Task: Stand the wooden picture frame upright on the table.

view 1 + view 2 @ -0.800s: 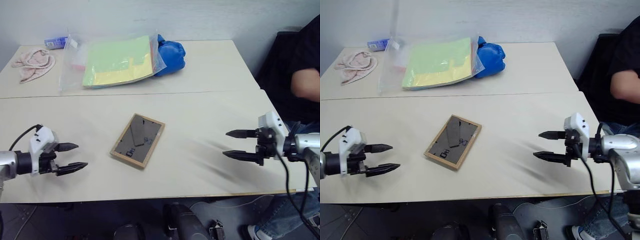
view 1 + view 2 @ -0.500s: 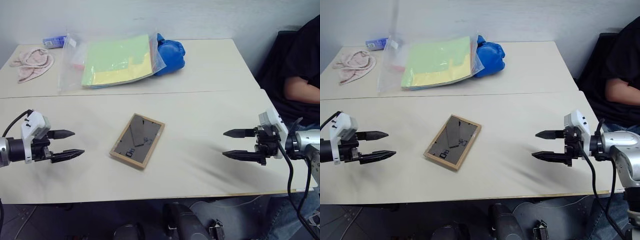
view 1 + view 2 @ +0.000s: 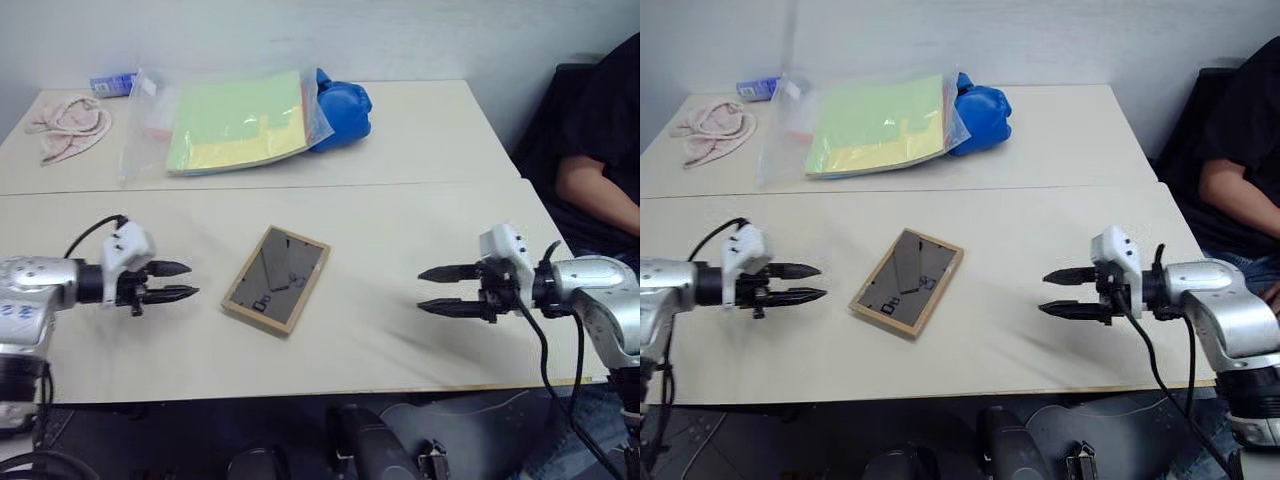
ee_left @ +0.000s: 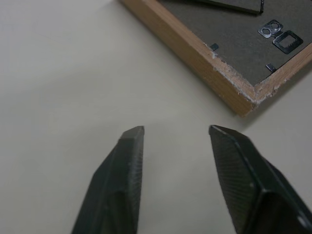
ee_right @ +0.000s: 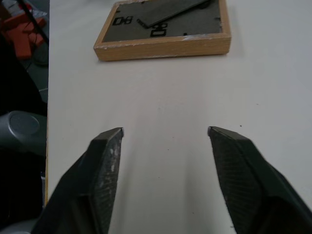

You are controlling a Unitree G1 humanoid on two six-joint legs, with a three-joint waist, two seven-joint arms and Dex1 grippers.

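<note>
On the near table (image 3: 400, 370), a plain beige top with a thin wood-coloured edge, the wooden picture frame (image 3: 276, 279) is seen lying flat, face down, with its dark back and folded stand turned up. It is placed about midway between the two tools and is turned at a slant to the table's edge.

The left tool (image 3: 180, 281) is held well above the table, to the left of the frame and near it but apart from it; its fingers (image 4: 124, 175) are spread a little, and nothing is held between them. In the left wrist view a chipped corner of the frame is seen just ahead of the fingertips, with bare table between.

The right tool (image 3: 430, 289) is held on the other side of the frame, farther from it than the left one. Its fingers (image 5: 108, 170) are parted with nothing between them and are pointed towards the frame. In the right wrist view a long edge of the frame is seen ahead, with a stretch of bare table in between.

At the right edge, a person in dark clothing (image 3: 600, 130) is seated beside the table.

On the farther table (image 3: 440, 130), set against the near one, a clear plastic bag of green and yellow papers (image 3: 235, 122) is laid, with a blue object (image 3: 343, 103) touching its right side. A pinkish cloth (image 3: 68, 122) is placed at the far left, and a small blue-labelled item (image 3: 110, 84) behind it.
</note>
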